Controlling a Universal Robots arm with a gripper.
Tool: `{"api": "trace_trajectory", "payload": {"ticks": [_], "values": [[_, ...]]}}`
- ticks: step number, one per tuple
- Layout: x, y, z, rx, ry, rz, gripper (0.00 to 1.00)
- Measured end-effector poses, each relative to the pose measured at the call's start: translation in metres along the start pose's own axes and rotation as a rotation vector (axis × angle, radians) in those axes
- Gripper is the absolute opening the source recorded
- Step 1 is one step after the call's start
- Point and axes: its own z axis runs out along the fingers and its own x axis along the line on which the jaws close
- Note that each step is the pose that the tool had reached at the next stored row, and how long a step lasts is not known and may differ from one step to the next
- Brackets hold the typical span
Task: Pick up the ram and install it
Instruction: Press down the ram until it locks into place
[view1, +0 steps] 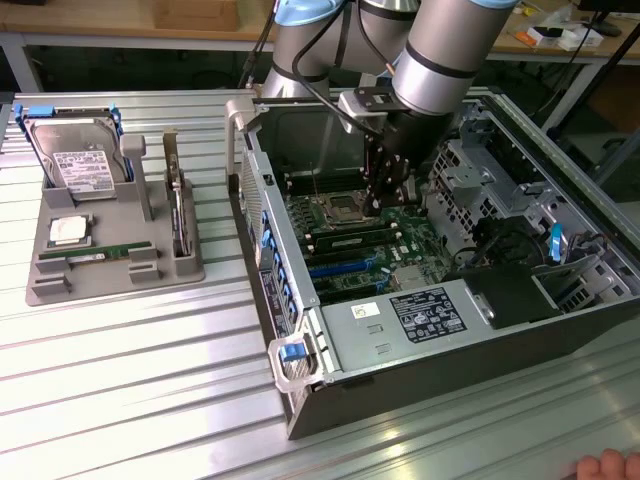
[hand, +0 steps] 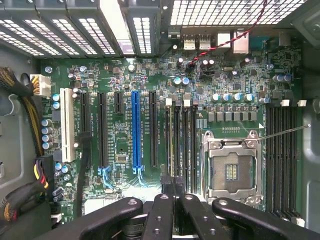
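The ram (view1: 95, 255), a thin green stick with a white label, lies flat in the front groove of the grey holder tray (view1: 45, 285) at the exterior view's left. My gripper (view1: 388, 200) hangs inside the open computer case (view1: 400, 390), far from the ram, just above the motherboard (view1: 400, 255). Its black fingers (hand: 161, 210) are shut together and nothing shows between them at the gripper (hand: 175, 182). The tips hover over the long black memory slots (hand: 182, 140) beside the empty processor socket (hand: 232, 167).
The tray also holds a hard drive (view1: 75, 160), a square silver processor chip (view1: 68, 230) and an upright card with a bracket (view1: 178, 215). Drive cages and cables (view1: 500, 235) crowd the case's far side. A person's hand (view1: 605, 465) rests at the table's near corner.
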Motion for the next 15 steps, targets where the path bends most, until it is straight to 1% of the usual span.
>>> {"api": "trace_trajectory", "payload": {"ticks": [15], "values": [[0.0,0.0001,-0.0026,0.0,-0.0001,0.0,0.11]]}}
